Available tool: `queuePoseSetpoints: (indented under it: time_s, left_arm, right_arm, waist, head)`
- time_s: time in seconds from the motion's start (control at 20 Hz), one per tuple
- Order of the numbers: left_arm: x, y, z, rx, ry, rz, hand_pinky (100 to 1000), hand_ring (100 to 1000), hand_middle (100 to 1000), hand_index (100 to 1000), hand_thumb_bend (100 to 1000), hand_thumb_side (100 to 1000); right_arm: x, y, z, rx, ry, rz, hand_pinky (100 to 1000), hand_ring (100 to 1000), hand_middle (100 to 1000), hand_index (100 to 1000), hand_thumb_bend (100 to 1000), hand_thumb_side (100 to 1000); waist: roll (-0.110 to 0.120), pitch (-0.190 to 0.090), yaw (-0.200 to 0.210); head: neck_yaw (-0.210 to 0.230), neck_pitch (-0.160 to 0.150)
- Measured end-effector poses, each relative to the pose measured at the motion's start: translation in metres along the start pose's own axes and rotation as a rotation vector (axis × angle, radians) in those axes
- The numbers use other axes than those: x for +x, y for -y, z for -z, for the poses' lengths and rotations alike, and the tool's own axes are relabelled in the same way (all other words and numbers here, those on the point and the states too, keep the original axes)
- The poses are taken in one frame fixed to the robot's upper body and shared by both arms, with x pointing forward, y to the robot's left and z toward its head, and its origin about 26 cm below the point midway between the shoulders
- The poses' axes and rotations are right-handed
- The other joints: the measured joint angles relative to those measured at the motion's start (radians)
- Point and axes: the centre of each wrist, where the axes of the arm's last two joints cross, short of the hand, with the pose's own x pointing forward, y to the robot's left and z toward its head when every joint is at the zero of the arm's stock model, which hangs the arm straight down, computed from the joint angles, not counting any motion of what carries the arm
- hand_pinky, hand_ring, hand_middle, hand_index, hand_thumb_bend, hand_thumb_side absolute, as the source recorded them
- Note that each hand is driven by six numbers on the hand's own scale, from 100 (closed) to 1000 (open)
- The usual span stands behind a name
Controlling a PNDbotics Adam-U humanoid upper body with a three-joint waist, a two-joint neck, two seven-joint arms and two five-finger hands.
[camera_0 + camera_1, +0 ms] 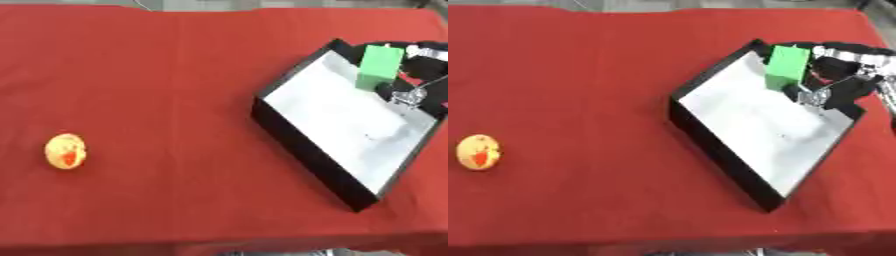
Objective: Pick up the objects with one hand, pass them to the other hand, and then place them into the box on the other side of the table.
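Your right hand (842,75) has its fingers open at the green block (787,66) and is letting it go over the far corner of the black box (710,137), close to the rim. Let go there, the block may catch the wall and tip out onto the red cloth (175,75). Your left hand is out of view, and the yellow round thing with a red mark (66,150) sits alone, well apart, near the left edge (not yet picked).
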Motion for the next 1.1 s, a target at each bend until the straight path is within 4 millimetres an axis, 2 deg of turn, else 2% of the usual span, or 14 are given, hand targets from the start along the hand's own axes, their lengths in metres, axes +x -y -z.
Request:
queuePoseSetpoints:
  time_s: [0.15, 0.25, 0.3, 0.35, 0.4, 0.45, 0.55, 0.65, 0.8, 0.9, 0.95, 1.0, 1.05, 1.1]
  left_arm:
    - [0.001, -0.001, 0.0, 0.006, 0.0, 0.0, 877, 792, 662, 793, 282, 398]
    - [0.001, -0.001, 0.0, 0.006, 0.0, 0.001, 876, 791, 661, 793, 284, 398]
    - [0.001, -0.001, 0.0, 0.006, 0.0, 0.002, 876, 791, 660, 794, 284, 398]
    - [0.001, -0.001, 0.0, 0.007, 0.0, 0.003, 876, 791, 659, 793, 287, 396]
    - [0.001, -0.001, 0.0, 0.007, 0.001, 0.004, 876, 791, 658, 793, 286, 396]
    - [0.001, -0.001, 0.0, 0.007, 0.001, 0.006, 876, 791, 657, 793, 285, 396]
    - [0.002, -0.001, 0.0, 0.009, 0.0, 0.006, 876, 791, 656, 793, 286, 395]
    - [0.003, -0.001, 0.0, 0.012, 0.0, 0.005, 875, 791, 653, 792, 287, 396]
    - [0.003, -0.001, 0.0, 0.014, -0.003, 0.007, 875, 790, 650, 790, 286, 397]
    - [0.002, -0.001, 0.0, 0.019, -0.006, 0.011, 874, 789, 647, 786, 285, 399]
    - [0.002, -0.002, 0.0, 0.021, -0.009, 0.013, 873, 788, 647, 785, 287, 398]
    - [0.001, -0.002, 0.001, 0.023, -0.011, 0.014, 871, 787, 645, 784, 288, 398]
    - [0.001, -0.002, 0.001, 0.025, -0.014, 0.016, 869, 785, 644, 783, 289, 399]
    - [0.0, -0.003, 0.001, 0.027, -0.018, 0.018, 866, 783, 642, 782, 285, 405]
  right_arm:
    - [-0.001, 0.0, -0.001, -0.015, 0.001, -0.014, 1000, 1000, 1000, 1000, 223, 106]
    - [-0.001, 0.001, -0.001, -0.022, 0.0, -0.027, 1000, 1000, 1000, 1000, 117, 100]
    - [-0.001, 0.001, -0.002, -0.024, 0.001, -0.032, 1000, 1000, 1000, 1000, 100, 115]
    - [-0.001, 0.0, -0.002, -0.027, 0.002, -0.037, 1000, 1000, 1000, 1000, 100, 414]
    - [-0.001, 0.0, -0.002, -0.03, 0.003, -0.041, 1000, 1000, 1000, 1000, 100, 531]
    - [-0.001, 0.0, -0.002, -0.034, 0.006, -0.044, 1000, 1000, 1000, 1000, 100, 577]
    - [-0.002, -0.002, -0.003, -0.04, 0.009, -0.046, 1000, 1000, 1000, 1000, 100, 592]
    - [-0.002, -0.002, -0.003, -0.047, 0.011, -0.049, 1000, 1000, 1000, 1000, 100, 574]
    - [-0.005, -0.002, -0.005, -0.052, 0.005, -0.042, 1000, 1000, 1000, 1000, 100, 499]
    - [-0.006, -0.003, -0.007, -0.059, 0.006, -0.032, 1000, 1000, 1000, 1000, 100, 254]
    - [-0.008, -0.003, -0.009, -0.066, 0.006, -0.023, 1000, 1000, 1000, 1000, 100, 230]
    - [-0.01, -0.004, -0.012, -0.077, 0.005, -0.01, 1000, 1000, 1000, 1000, 100, 354]
    - [-0.012, -0.004, -0.015, -0.09, 0.005, 0.006, 1000, 1000, 1000, 1000, 100, 413]
    - [-0.014, -0.004, -0.017, -0.105, 0.011, 0.019, 1000, 1000, 1000, 1000, 100, 529]
  waist:
    - [0.0, 0.0, 0.0]
    - [0.0, 0.0, 0.0]
    - [0.0, 0.0, 0.001]
    - [0.0, 0.001, 0.001]
    - [0.0, 0.001, 0.001]
    - [0.0, 0.001, 0.001]
    - [0.0, 0.001, 0.002]
    - [0.0, 0.003, 0.002]
    - [0.0, 0.006, 0.003]
    - [0.0, 0.006, 0.004]
    - [0.0, 0.007, 0.004]
    - [0.0, 0.007, 0.004]
    - [0.0, 0.007, 0.003]
    - [0.0, 0.007, 0.003]
  head:
    - [0.004, -0.001]
    - [0.006, -0.001]
    - [0.006, -0.001]
    - [0.006, -0.001]
    - [0.007, -0.001]
    - [0.008, -0.001]
    - [0.01, -0.001]
    - [0.011, -0.001]
    - [0.013, -0.001]
    - [0.015, -0.001]
    - [0.019, -0.001]
    - [0.025, -0.001]
    - [0.034, -0.001]
    - [0.045, -0.001]
